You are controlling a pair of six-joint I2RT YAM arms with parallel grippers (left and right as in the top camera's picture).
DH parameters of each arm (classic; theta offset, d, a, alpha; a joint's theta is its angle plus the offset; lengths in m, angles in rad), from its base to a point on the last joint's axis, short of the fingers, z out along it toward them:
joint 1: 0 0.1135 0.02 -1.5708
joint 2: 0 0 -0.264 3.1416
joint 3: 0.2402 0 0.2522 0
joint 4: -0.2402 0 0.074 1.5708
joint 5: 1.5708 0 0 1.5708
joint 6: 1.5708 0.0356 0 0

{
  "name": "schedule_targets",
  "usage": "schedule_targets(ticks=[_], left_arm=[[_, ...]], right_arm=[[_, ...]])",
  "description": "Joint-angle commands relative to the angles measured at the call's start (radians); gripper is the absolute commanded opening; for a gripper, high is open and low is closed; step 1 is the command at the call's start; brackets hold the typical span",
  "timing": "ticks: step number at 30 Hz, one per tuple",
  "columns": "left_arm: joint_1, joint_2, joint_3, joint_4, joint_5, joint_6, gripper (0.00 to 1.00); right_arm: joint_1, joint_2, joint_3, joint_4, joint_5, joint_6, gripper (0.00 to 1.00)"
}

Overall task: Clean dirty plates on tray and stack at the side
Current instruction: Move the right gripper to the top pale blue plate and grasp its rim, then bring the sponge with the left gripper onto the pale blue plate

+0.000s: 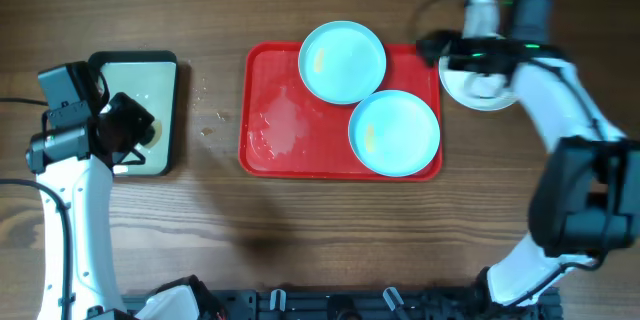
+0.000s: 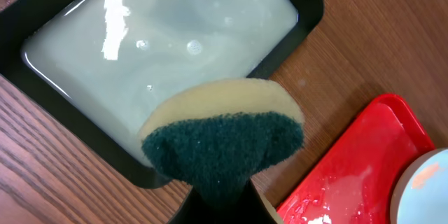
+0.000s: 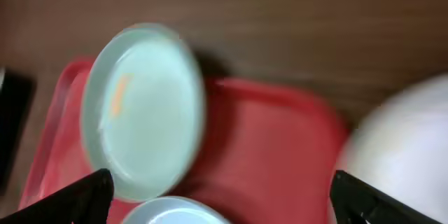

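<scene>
Turquoise plates [image 1: 342, 60] round, glossy; tray [image 1: 262, 80] red plastic, wet; sponge [image 2: 222, 136] coarse green

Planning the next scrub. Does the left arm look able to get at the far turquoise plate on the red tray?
Likely yes: its pincer holds the sponge over the black-rimmed tray, and nothing stands between it and the plate.

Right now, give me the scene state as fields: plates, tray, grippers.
red tray: centre of table, wet patch on its left half
far turquoise plate: on tray, yellowish smear
near turquoise plate: on tray, yellowish smear
white plate: on the table, right of the tray
left gripper: shut on sponge above black-rimmed tray of cloudy liquid
right gripper: open, above white plate
</scene>
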Motion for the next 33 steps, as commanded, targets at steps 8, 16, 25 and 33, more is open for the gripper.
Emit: schedule_targets(ticks=[8,16,25,33], left_arm=[[-0.009,0.003,-0.002,0.001,0.005,0.016,0.04],[-0.009,0.003,-0.002,-0.001,0.006,0.016,0.04],[-0.009,0.003,-0.002,-0.001,0.006,0.016,0.04],[-0.013,0.003,-0.002,0.0,0.072,0.017,0.04]], right_arm=[[0.149,0.111,0.2,-0.187,0.092,0.084,1.0],[0.173,0.22,0.177,-0.005,0.224,0.171,0.69],[0.261,0.313,0.177,-0.008,0.318,0.216,0.57],[0.282,0.313,0.182,-0.034,0.242,0.128,0.11]])
